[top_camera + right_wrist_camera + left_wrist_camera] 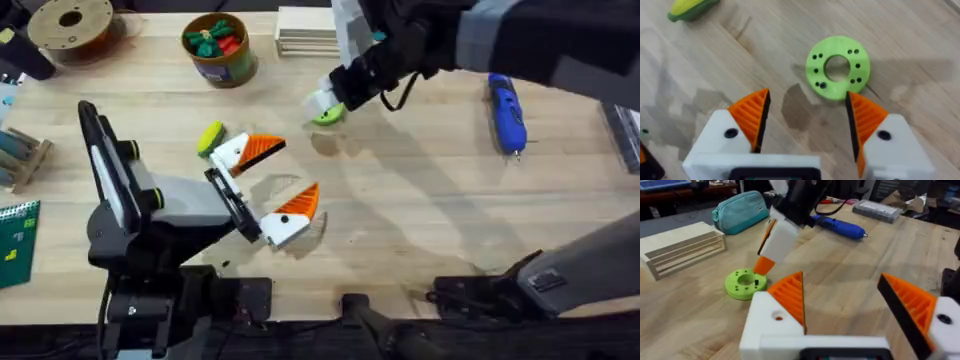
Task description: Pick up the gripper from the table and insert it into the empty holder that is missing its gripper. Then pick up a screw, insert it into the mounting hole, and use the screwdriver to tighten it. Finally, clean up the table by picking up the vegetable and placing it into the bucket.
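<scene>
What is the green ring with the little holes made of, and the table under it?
The green ring looks like matte plastic, perhaps 3D-printed: flat even colour, neat round holes, no shine. The table looks like light wood with a smooth finish, as streaky grain lines run along it, though a wood-look surface cannot be ruled out.

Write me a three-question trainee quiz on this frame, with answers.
1. True or false: the vegetable already lies in the bucket.
2. Which thing is nearest the right gripper? A) screwdriver B) green disc C) bucket
3. Fill in: the left gripper's fingers are ____.
Key: 1 false, it lies on the table; 2 B; 3 open.
</scene>
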